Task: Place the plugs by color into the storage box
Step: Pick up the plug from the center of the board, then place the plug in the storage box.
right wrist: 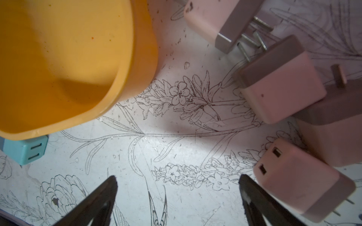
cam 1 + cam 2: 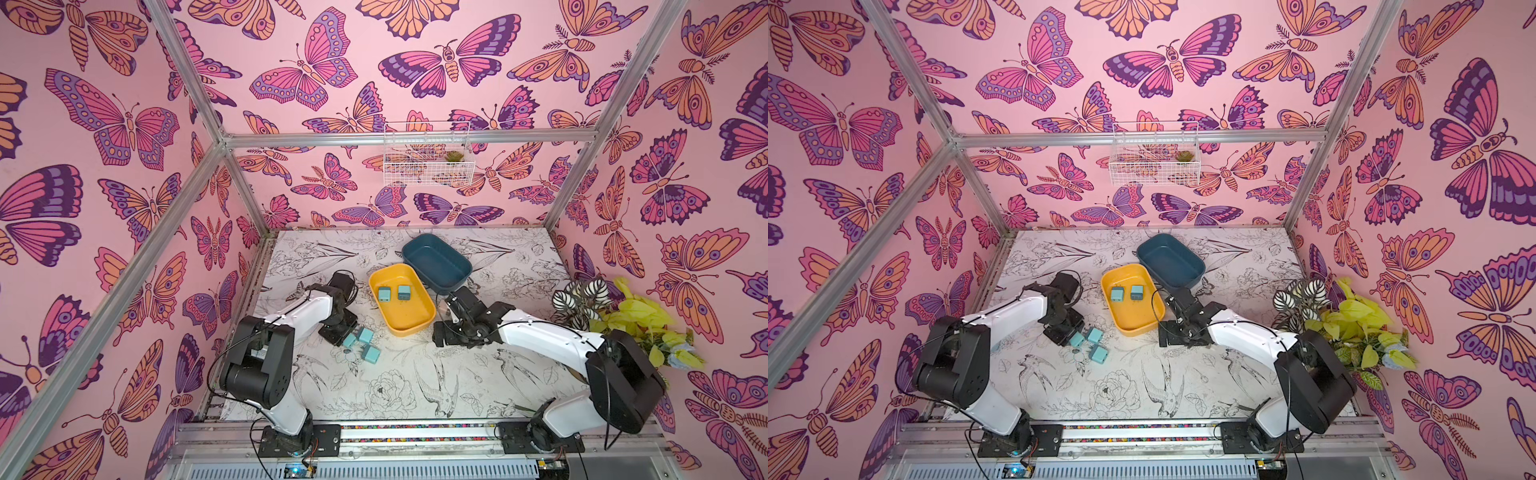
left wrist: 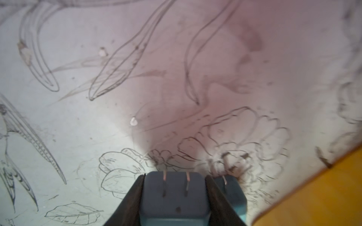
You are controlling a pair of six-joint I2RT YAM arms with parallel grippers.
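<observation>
Grips teal plug (image 3: 174,197) in clenched left jaws, prongs (image 3: 165,177) forward, yellow tray (image 2: 409,318) just beside, rightward. Holds right jaws released, empty.

Left arm (image 2: 303,309) and right arm (image 2: 548,336) are each presenting a white shell link between bulky black joint housings. Thin black cables are running along the shells and looping at the black base plates (image 2: 328,436). Small dark screws are dotting the white covers. Right gripper (image 1: 178,177) fingers (image 1: 94,203) are showing black and tapered, one tip scuffed white.
</observation>
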